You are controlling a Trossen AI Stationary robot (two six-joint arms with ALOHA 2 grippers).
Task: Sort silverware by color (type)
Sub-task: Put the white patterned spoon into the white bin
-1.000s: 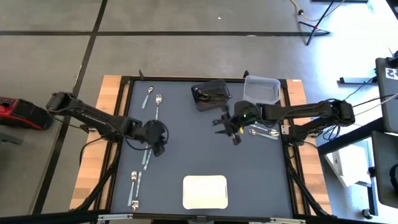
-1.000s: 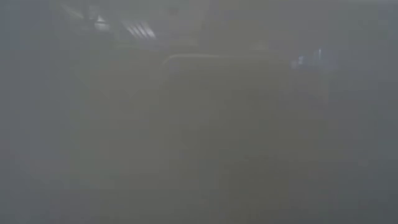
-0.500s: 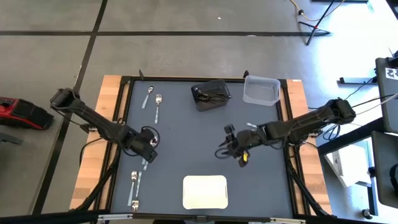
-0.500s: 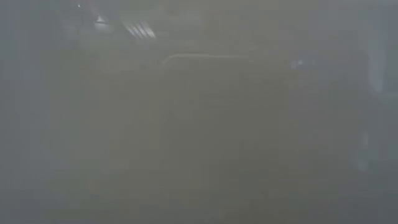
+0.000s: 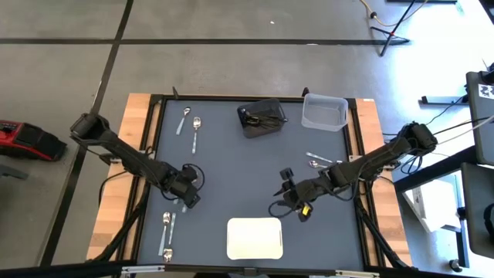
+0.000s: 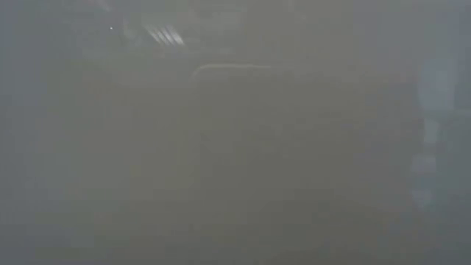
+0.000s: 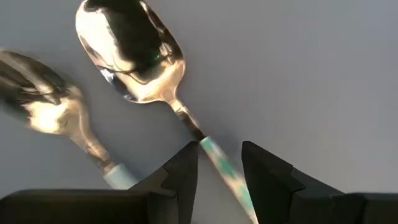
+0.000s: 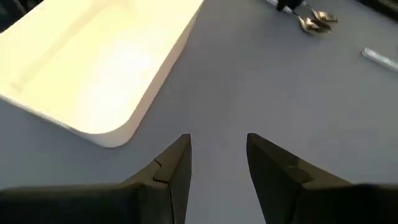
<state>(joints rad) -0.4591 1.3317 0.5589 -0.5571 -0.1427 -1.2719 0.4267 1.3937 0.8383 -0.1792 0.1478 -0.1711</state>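
Note:
My left gripper (image 5: 185, 193) is low over the table's left half. In the left wrist view it is open (image 7: 217, 155), with a finger on either side of the handle of a silver spoon (image 7: 130, 50) that lies flat on the table. A second silver spoon (image 7: 43, 106) lies beside it. My right gripper (image 5: 282, 193) is open and empty (image 8: 217, 149) over bare table, just past the white tray (image 5: 255, 238). More silver spoons lie at the far left (image 5: 191, 123), near left (image 5: 167, 228) and right (image 5: 318, 161). My left gripper comes from above with its fingers across the spoon's handle (image 7: 214, 158), just behind the neck. One fingertip (image 7: 189, 155) stands very close to the handle. I cannot tell whether it touches. The spoon lies flat on the table.
A dark bin (image 5: 261, 117) holding dark utensils and a clear bin (image 5: 324, 112) stand at the far edge. The white tray also shows in the right wrist view (image 8: 93, 68). The low view shows only grey haze.
My left gripper has gone toward the table's near edge and down over the spoons. My right gripper has gone from the far right part of the table toward the near edge, to a place close to the white tray.

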